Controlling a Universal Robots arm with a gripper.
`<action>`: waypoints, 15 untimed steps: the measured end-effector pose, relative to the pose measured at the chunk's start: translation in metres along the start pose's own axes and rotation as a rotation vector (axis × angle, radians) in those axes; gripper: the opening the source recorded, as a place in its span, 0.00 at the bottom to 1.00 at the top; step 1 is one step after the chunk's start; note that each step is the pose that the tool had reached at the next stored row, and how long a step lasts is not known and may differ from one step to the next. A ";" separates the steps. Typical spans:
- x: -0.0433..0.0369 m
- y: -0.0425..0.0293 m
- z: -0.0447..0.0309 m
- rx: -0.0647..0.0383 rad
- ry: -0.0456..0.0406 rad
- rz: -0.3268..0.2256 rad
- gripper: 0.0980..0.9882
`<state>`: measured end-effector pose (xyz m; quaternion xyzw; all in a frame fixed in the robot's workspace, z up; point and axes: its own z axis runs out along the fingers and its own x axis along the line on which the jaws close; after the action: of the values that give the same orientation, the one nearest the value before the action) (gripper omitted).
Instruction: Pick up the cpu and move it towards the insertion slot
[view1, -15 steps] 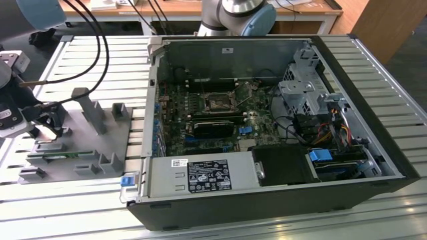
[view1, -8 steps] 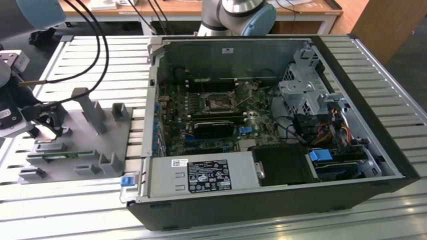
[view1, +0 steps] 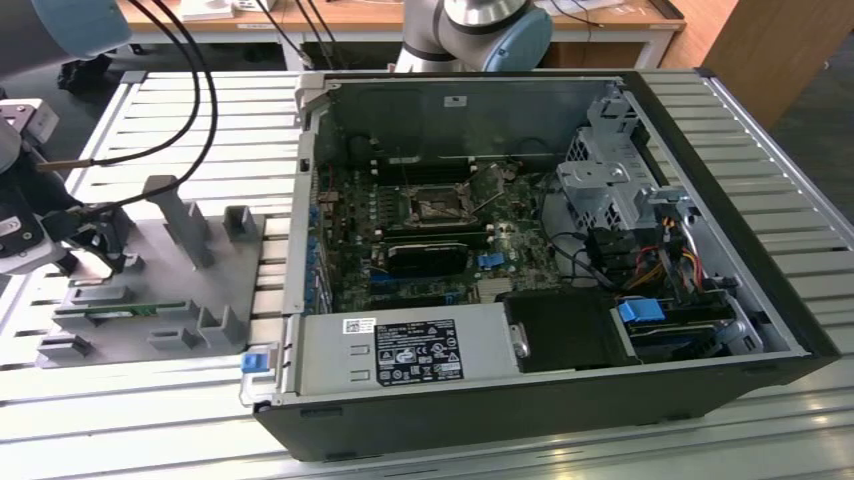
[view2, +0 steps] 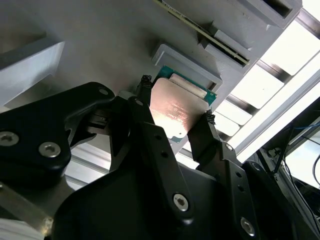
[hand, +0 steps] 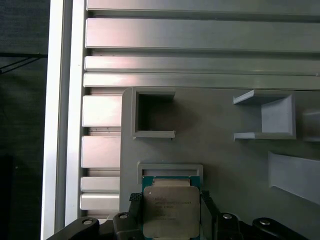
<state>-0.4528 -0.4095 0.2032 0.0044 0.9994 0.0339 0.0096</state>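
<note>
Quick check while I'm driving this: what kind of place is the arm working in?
Most likely a robotics lab bench set up for PC assembly trials: an opened computer case lies on a slatted aluminium table, a grey fixture plate holds the cpu, and wooden desks stand behind.

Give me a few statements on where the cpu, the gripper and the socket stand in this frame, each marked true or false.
1. The cpu is at the grey fixture plate, outside the computer case. True.
2. The cpu is seated in the insertion slot. False: the slot is inside the case, and the cpu is out at the plate.
3. The gripper is at the cpu. True.
4. The gripper hovers inside the case. False: it is at the plate, to the exterior view's left of the case.
5. The case is closed. False: its side is open and the motherboard is exposed.
</note>
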 end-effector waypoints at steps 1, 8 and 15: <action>0.0000 0.0000 -0.0002 0.000 0.0001 0.000 0.50; 0.0000 0.0001 -0.0011 0.000 0.0002 0.000 0.50; -0.0001 0.0003 -0.0043 0.000 0.0000 0.000 0.50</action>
<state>-0.4528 -0.4095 0.2074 0.0044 0.9994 0.0339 0.0096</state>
